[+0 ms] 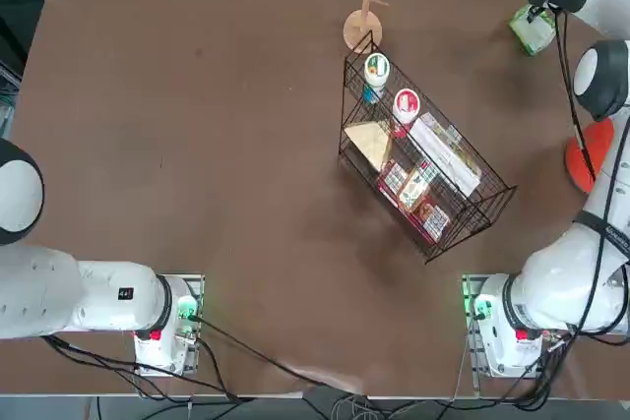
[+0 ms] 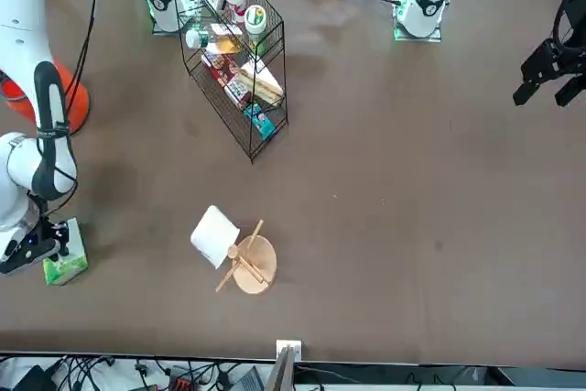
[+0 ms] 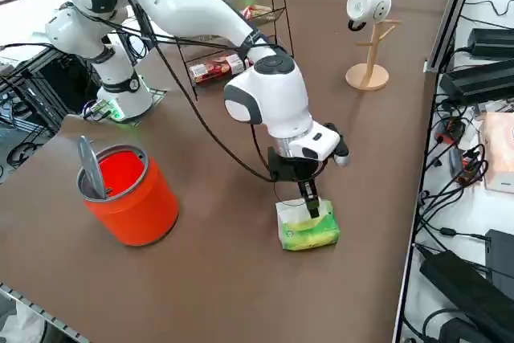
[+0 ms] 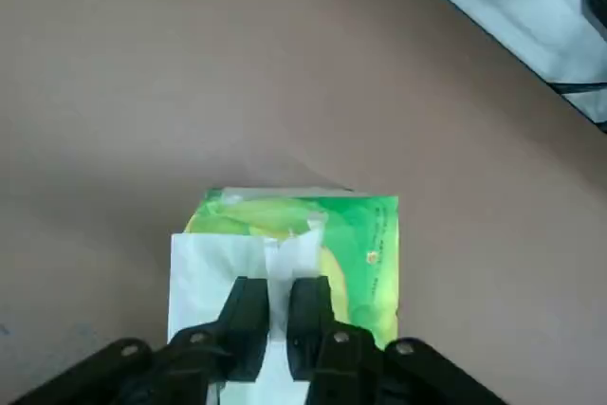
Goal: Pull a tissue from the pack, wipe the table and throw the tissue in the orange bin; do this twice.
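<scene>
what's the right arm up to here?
The right gripper is down on the green tissue pack near the table edge, its fingers closing on the white tissue that sticks out of the top. Nothing is pulled free yet. The orange bin stands nearby.

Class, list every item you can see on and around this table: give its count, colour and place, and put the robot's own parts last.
pack: one, yellow-green, near the table's edge, white tissue showing at its top.
orange bin: one, bright orange, on the table near the pack.
wire basket: one, black, mid-table, holding packets and small jars.
mug: one, white, on a wooden stand at the far edge.
table: one, dark brown.
cables: several, black, beyond the table edge.
right gripper: one, black, down on the pack, fingers closing on the tissue.
</scene>
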`<act>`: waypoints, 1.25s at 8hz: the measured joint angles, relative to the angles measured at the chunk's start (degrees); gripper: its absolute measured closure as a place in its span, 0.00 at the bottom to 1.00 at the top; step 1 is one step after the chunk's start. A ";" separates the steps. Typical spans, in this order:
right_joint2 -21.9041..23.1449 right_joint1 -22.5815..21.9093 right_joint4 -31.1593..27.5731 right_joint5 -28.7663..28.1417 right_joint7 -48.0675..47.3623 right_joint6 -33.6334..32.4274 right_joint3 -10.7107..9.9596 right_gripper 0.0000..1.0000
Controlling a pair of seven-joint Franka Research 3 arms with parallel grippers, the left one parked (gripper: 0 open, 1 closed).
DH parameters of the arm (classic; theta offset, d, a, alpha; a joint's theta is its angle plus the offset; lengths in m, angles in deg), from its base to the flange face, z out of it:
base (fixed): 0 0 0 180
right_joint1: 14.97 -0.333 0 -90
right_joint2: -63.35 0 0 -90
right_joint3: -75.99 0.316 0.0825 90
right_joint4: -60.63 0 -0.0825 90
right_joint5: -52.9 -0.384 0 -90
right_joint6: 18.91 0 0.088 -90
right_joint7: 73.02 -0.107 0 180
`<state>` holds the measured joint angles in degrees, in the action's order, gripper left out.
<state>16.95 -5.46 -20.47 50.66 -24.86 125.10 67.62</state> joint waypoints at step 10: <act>0.95 0.09 2.06 0.08 0.47 -3.77 -0.21 0.89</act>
<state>17.90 -5.37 -18.40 50.74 -24.39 121.33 67.40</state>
